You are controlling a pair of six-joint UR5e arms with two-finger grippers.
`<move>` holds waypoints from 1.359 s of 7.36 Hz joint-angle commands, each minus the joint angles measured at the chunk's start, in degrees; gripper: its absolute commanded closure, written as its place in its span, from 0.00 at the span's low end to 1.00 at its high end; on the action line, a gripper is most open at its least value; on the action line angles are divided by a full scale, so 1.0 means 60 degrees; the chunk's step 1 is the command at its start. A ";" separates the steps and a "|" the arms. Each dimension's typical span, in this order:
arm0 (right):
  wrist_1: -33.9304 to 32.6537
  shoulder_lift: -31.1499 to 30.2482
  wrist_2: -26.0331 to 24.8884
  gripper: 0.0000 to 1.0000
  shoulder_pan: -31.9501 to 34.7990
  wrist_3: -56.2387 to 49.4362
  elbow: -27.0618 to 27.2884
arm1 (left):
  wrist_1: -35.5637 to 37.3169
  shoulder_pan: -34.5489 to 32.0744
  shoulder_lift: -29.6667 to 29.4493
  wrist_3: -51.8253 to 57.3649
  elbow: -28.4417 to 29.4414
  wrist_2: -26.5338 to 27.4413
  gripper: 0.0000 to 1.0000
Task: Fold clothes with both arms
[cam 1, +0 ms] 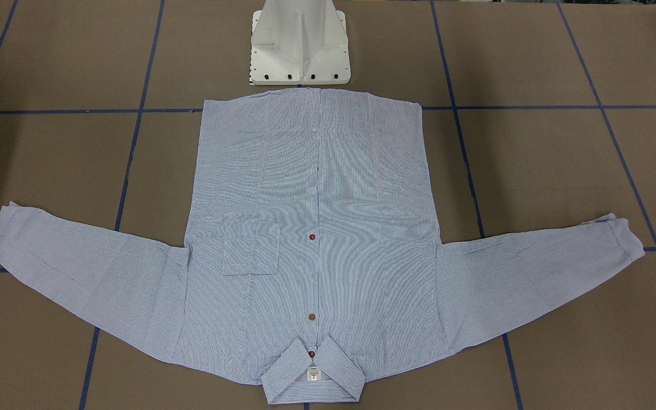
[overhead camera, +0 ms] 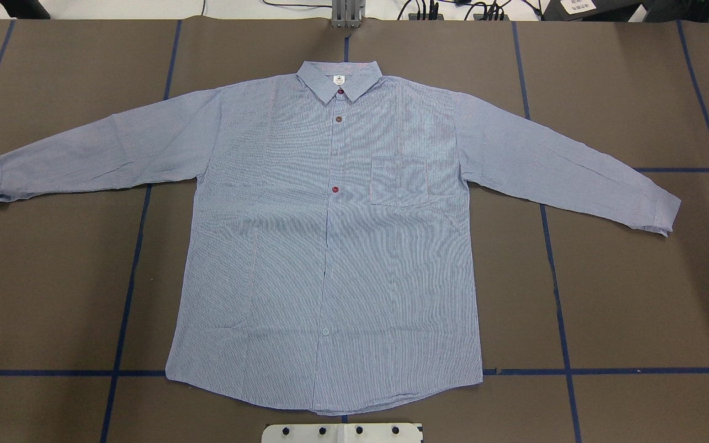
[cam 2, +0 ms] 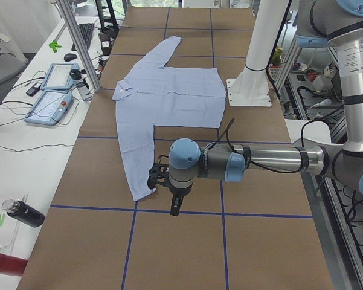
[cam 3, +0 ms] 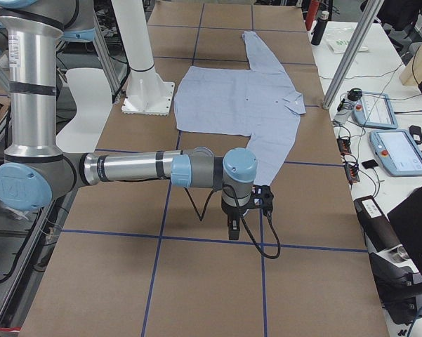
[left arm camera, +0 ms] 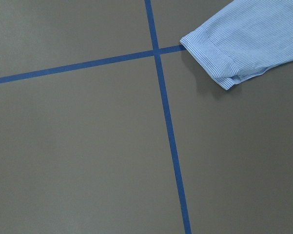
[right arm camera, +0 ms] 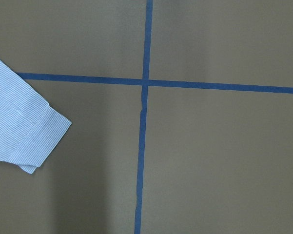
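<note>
One light blue-and-white fine-striped long-sleeved button-up shirt [overhead camera: 330, 258] lies flat and front side up in the middle of the brown paper-covered table [overhead camera: 637, 289], which is crossed by blue tape lines [overhead camera: 637, 371]. Its collar [overhead camera: 339, 80] points away from the white pedestal base [cam 1: 299, 45]. The hem lies just in front of that base, and both sleeves stretch out sideways. The chest pocket [overhead camera: 400, 179] and the dark red buttons [overhead camera: 335, 190] face up.

The black two-fingered left gripper [cam 2: 176, 208] hangs over bare table just past one cuff [left arm camera: 217, 58], apart from the cloth. The black two-fingered right gripper [cam 3: 233, 230] hangs the same way near the other cuff [right arm camera: 39, 139]. Each sits on a grey metal arm with light blue joint caps. Both grippers show only in the side views, so I cannot tell whether their fingers are spread or closed.
</note>
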 commanded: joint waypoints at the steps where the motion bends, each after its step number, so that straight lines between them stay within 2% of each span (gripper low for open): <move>1: -0.0014 0.0001 -0.0001 0.00 0.0000 -0.0005 -0.0014 | 0.0000 0.0000 0.0000 -0.0008 -0.0059 0.0000 0.00; 3: 0.0000 0.0015 0.0057 0.00 0.0000 -0.0005 0.0029 | 0.0000 0.0000 0.0058 -0.0008 -0.0525 0.0014 0.00; 5: 0.0000 0.0059 0.0087 0.00 0.0000 0.0053 0.0511 | 0.0015 0.0000 0.0030 -0.0008 -0.1112 0.0000 0.00; 6: 0.0000 0.0132 0.0087 0.00 -0.0015 0.0112 0.0818 | 0.0000 -0.0015 -0.0333 -0.0167 -0.1244 0.0000 0.00; 9: -0.0014 0.0118 0.0131 0.00 -0.0044 0.0055 0.0967 | -0.0044 -0.0029 -0.1141 -0.0518 -0.1129 0.0393 0.00; 10: -0.0014 0.0132 0.0465 0.00 -0.0044 0.0126 0.1069 | -0.0015 -0.0015 -0.1549 -0.0622 -0.0795 0.0395 0.00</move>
